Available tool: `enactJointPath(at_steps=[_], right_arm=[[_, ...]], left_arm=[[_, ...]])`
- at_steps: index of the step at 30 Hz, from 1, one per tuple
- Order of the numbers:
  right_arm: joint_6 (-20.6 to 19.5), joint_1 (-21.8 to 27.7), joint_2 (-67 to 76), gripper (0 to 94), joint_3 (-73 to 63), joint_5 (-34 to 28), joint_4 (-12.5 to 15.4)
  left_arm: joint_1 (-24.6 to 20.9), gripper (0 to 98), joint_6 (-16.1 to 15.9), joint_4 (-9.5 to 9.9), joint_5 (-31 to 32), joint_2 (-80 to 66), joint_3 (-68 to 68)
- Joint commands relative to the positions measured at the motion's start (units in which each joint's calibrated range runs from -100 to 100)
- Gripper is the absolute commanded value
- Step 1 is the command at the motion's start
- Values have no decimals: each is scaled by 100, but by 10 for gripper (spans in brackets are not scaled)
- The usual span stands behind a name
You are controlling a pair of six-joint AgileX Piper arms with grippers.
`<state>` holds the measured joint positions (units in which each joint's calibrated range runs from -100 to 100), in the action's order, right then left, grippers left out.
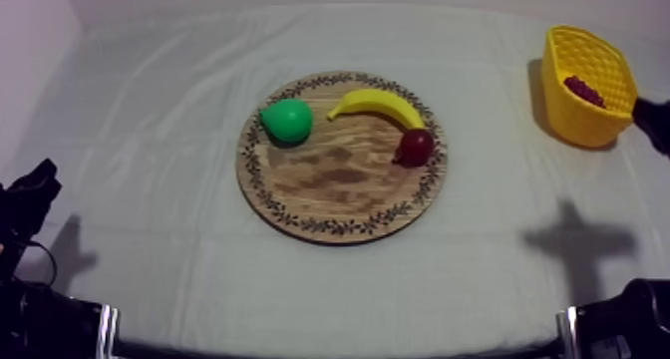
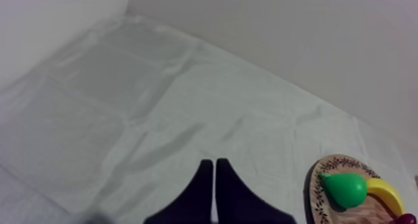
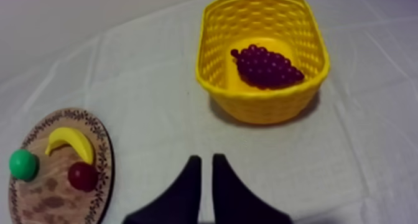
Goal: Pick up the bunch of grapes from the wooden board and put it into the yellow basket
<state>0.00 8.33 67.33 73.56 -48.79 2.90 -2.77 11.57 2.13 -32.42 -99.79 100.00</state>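
Right wrist view shows the grapes [image 3: 267,66] lying inside the basket [image 3: 261,108], probably a light, knobbly, slippery bunch best gripped across its middle, while the right fingers [image 3: 191,177], just short of the basket, are slightly apart and the left fingers [image 2: 204,177] are pressed together, empty.

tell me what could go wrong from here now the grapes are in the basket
1. The yellow basket stands at the table's far right with the right arm just beside it. A careless swing might knock it and spill the bunch of grapes.
2. The small red fruit sits by the rim of the wooden board. A bump could roll it off.
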Motion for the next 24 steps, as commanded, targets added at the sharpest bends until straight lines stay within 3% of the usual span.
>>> enactJointPath(at_steps=[1,12,19,24], right_arm=[[20,-1,793,18,728,140,-33],[523,-184,2326,6,2229,781,66],[300,-371,2776,6,2589,1076,-156],[717,-411,2824,7,2616,1100,-188]], left_arm=[[-2,1,-2,0,1,5,0],[-2,1,-2,0,1,5,0],[-2,1,1,0,1,5,0],[-2,1,1,0,1,5,0]])
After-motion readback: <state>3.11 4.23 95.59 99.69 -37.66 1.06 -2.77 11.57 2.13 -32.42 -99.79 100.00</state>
